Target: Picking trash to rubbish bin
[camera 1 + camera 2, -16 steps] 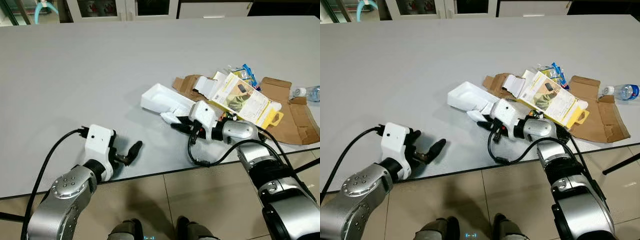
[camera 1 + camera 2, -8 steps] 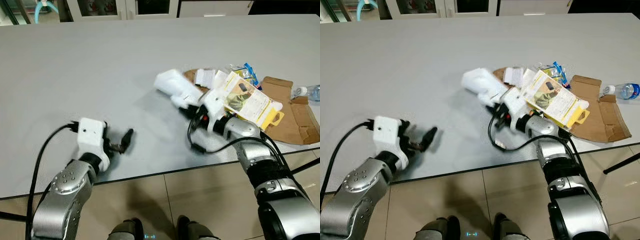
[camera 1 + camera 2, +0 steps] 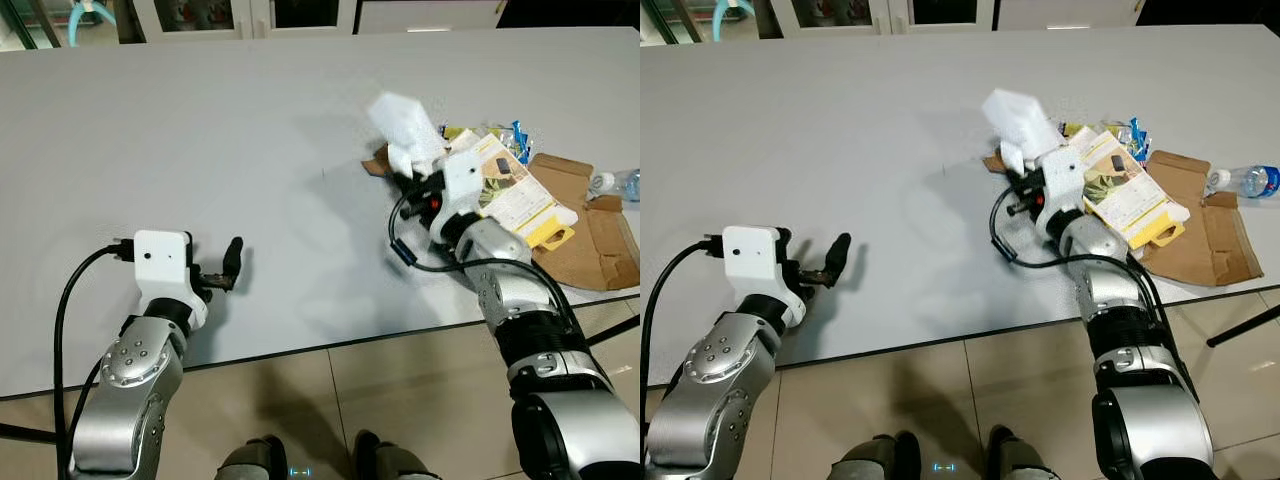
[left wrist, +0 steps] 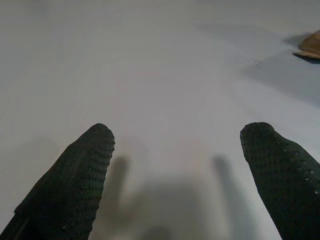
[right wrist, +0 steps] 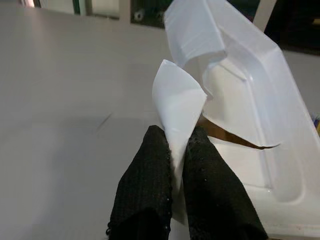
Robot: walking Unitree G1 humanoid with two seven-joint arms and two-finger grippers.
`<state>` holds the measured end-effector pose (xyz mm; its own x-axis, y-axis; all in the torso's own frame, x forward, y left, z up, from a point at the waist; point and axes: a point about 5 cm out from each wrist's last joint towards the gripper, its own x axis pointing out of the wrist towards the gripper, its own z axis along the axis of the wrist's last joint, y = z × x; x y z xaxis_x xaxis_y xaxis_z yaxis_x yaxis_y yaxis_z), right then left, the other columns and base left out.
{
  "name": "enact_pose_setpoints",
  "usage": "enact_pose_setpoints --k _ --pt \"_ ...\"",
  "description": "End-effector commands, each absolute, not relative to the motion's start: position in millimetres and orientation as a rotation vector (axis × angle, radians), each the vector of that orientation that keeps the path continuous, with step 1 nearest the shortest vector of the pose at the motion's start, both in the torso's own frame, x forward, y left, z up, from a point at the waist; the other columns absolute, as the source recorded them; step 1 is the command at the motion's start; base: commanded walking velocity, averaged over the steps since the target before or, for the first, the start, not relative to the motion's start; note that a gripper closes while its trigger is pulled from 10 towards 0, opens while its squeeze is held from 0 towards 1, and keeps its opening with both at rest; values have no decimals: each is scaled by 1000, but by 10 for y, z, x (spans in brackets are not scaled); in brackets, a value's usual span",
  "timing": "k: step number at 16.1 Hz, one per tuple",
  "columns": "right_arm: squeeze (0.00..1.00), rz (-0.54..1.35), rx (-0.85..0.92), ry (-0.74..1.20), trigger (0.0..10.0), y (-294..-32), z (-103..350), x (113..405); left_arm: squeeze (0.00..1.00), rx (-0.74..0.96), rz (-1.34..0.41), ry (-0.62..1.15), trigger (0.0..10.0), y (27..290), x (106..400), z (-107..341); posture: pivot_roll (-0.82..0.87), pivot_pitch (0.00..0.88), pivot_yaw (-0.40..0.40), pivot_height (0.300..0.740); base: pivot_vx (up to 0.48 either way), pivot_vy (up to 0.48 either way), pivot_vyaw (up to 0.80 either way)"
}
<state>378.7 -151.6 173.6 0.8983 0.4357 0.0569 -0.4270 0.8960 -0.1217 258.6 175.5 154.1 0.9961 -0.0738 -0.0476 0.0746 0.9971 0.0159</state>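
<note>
Trash: the white tray (image 3: 405, 128) now hangs clear of the table (image 3: 200, 130), above the left edge of the heap. A second ago it lay flat on the surface; half a second ago it was partly raised. The pick appears made, and carrying to the bin is what remains.

Nearest, the left gripper (image 3: 228, 268) rests low over bare table by the front edge, fingers (image 4: 75, 185) spread and empty. It has turned slightly and does no work.

Further in, the right gripper (image 5: 172, 167) is clamped on a folded flap of the tray.

Beyond lie a yellow card box (image 3: 515, 190), brown cardboard (image 3: 590, 235), wrappers (image 3: 517, 138) and a bottle (image 3: 1245, 182).

The tray is motion-blurred in the head views. The bottle is cut by the frame in the left eye view. No bin is seen, so its direction cannot be judged.
</note>
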Motion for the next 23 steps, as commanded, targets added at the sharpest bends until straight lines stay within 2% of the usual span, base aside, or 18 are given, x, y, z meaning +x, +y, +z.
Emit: enact_pose_setpoints --k 1,23 --pt "0 425 -89 -115 10000 -1520 1838 3807 0 23 -61 41 10000 1762 2600 1540 -6 170 9 740 0 0 0" --pt "0 420 -81 -115 10000 -1516 1851 3812 0 22 -64 30 10000 1722 2631 1557 -10 168 12 740 0 0 0"
